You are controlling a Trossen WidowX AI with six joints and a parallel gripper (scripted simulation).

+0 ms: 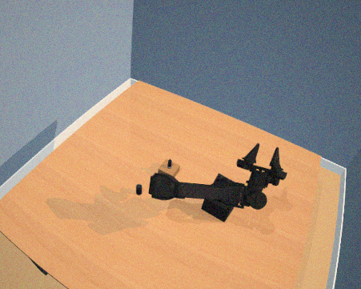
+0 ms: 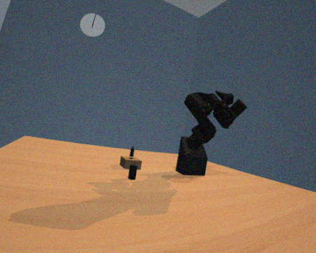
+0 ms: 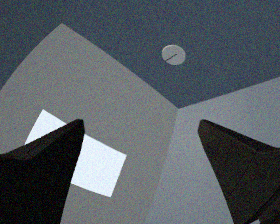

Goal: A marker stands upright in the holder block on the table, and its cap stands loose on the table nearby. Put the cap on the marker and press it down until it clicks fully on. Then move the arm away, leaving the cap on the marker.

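The marker (image 1: 170,163) (image 2: 132,152) stands upright, dark tip up, in the wooden holder block (image 1: 173,170) (image 2: 125,162). The dark cap (image 1: 138,189) (image 2: 132,172) stands upright on the table, apart from the block. My gripper (image 1: 267,145) (image 3: 144,126) is open and empty, with its fingers wide apart. It is raised high above the table, far from the marker and the cap, and in the wrist view it points up at the walls and ceiling. In the exterior view the fingers partly overlap. Neither marker nor cap shows in the wrist view.
The table (image 1: 147,240) (image 2: 234,221) bears the arm's base (image 2: 192,159), to the right of the block in the exterior view. In the top view part of the arm reaches close to the block and the cap. Arm shadows fall across the table. Walls stand behind it.
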